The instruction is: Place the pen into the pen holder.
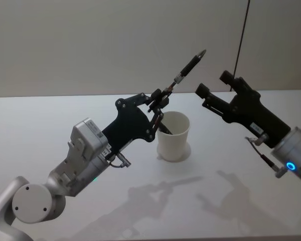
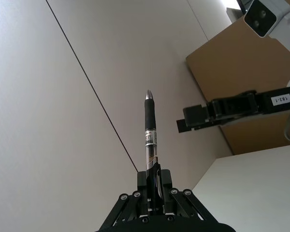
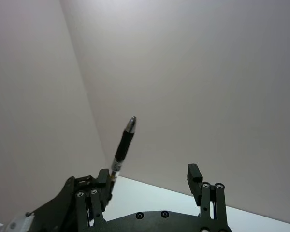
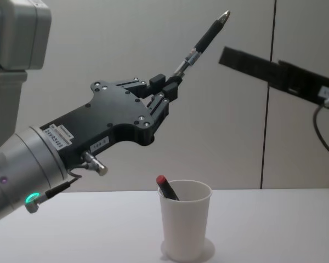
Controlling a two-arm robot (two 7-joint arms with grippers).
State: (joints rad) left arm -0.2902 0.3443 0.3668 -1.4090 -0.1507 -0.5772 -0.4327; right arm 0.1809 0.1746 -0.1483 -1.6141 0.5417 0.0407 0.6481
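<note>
Two end effectors hang in the air in the head view. The left end effector (image 1: 159,102) is pinched tight on the low end of the pen (image 1: 188,68). The pen is tilted, and its tip points up and off to the right. It is up in the air, higher than the pen holder (image 1: 173,138), and not inside it. The pen holder is a white paper cup that stands upright on the white surface (image 1: 50,115). The right end effector (image 1: 213,84) is to the right of the pen, near its tip but not touching it. Its fingers are spread apart with nothing between them.

From the left wrist view, the pen sticks straight out from between the two pinched fingers (image 2: 165,179). Its silver tip is at the far end. A black finger of the right end effector is beside the pen's dark grip, with a gap between them.

From the right wrist view, the right end effector's two fingers stand wide apart. The slanted pen shows against the plain wall.

From the chest view, the left end effector comes in from the left and holds the pen high above the pen holder. A red-topped pen (image 4: 167,188) leans inside the cup.
</note>
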